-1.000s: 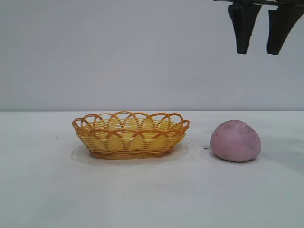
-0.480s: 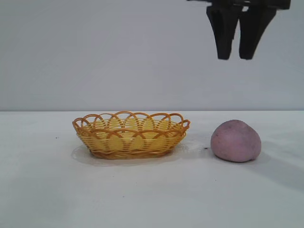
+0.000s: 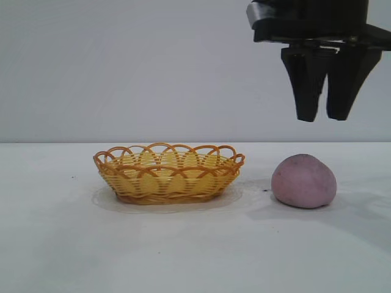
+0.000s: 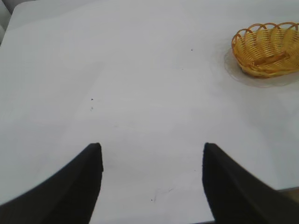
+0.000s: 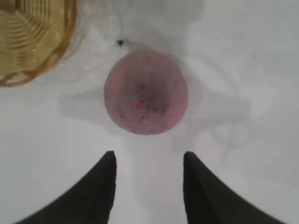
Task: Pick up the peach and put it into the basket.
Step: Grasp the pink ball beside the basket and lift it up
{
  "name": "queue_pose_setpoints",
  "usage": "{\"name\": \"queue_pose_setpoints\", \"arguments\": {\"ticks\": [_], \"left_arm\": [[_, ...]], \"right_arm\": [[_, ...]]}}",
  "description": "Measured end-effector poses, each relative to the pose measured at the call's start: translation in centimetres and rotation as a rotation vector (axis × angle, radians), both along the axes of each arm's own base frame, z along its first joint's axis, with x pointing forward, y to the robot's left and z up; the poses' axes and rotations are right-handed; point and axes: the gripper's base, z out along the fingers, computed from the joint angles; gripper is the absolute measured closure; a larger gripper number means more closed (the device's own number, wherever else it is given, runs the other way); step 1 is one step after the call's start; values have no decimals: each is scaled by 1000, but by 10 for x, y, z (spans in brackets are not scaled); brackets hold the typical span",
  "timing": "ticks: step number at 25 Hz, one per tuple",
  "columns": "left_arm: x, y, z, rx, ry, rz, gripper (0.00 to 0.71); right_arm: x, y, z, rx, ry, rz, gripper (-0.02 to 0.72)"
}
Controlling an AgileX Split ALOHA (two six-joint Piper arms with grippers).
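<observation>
The pinkish-mauve peach [image 3: 303,181] rests on the white table to the right of the yellow wicker basket [image 3: 168,173], a small gap between them. My right gripper [image 3: 322,117] hangs in the air just above the peach, slightly to its right, fingers pointing down, open and empty. From the right wrist the peach [image 5: 145,92] lies beyond the open right gripper [image 5: 149,154], with the basket's edge [image 5: 32,37] beside it. My left gripper [image 4: 152,147] is open over bare table, far from the basket [image 4: 267,49].
The white table [image 3: 195,250] stretches wide around both objects, and a plain grey wall stands behind. A small dark speck [image 5: 120,43] lies on the table between peach and basket.
My right gripper has come down and shifted, first leftward then back right, until it hangs low over the peach. Its fingers have narrowed a little. Peach and basket have not moved.
</observation>
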Motion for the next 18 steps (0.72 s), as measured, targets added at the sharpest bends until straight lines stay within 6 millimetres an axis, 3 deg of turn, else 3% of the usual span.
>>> {"name": "queue_pose_setpoints", "arguments": {"ticks": [13, 18], "left_arm": [[0, 0, 0, 0, 0, 0, 301], [0, 0, 0, 0, 0, 0, 301]], "right_arm": [[4, 2, 1, 26, -47, -4, 374], [8, 4, -19, 4, -4, -4, 374]]}}
